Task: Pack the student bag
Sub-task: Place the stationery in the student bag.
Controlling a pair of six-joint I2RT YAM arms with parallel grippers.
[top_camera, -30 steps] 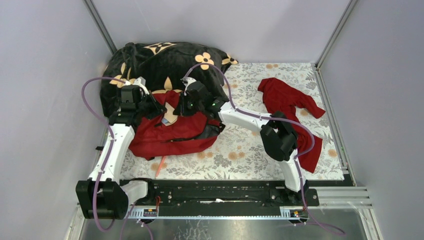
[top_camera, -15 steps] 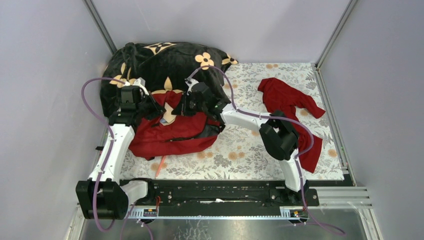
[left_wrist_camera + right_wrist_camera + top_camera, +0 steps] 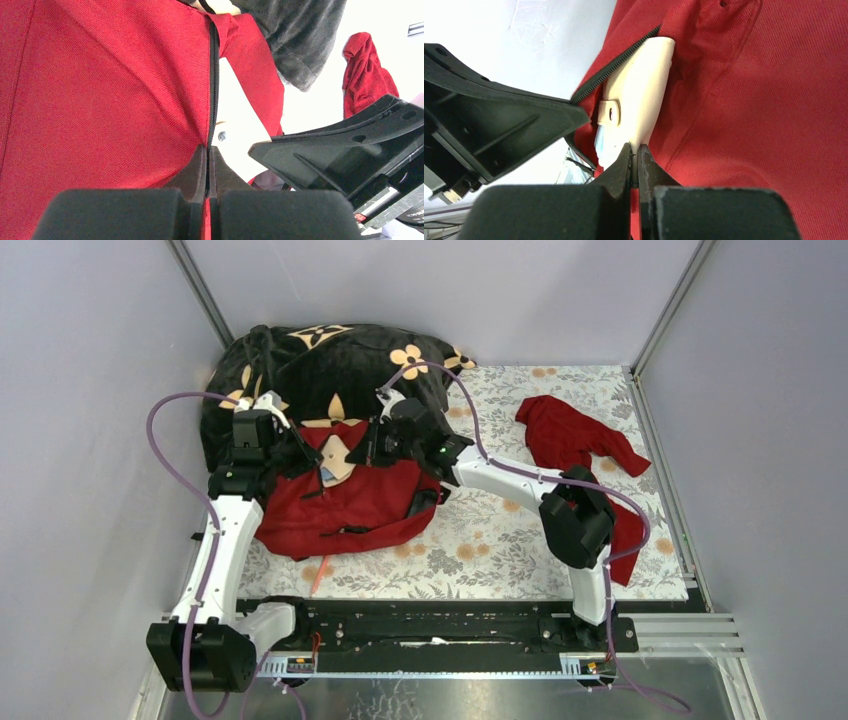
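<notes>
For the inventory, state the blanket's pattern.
The blanket is black with orange flowers; top external view shows it best.

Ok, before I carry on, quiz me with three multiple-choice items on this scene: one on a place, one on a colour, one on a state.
1. Where does the red garment lie?
A. on the mat, to the right of the student bag and apart from it
B. inside it
C. draped over it

2. What colour are the flowers on the black blanket?
A. blue
B. orange
C. green

3. How is the left hand?
A. wide open
B. shut on nothing
C. shut on the bag's zipper edge

Answers:
1. A, the top view shows it on the mat, clear of the bag.
2. B, orange blooms show on the black plush.
3. C, the left wrist view shows it pinched on the black zipper line.
</notes>
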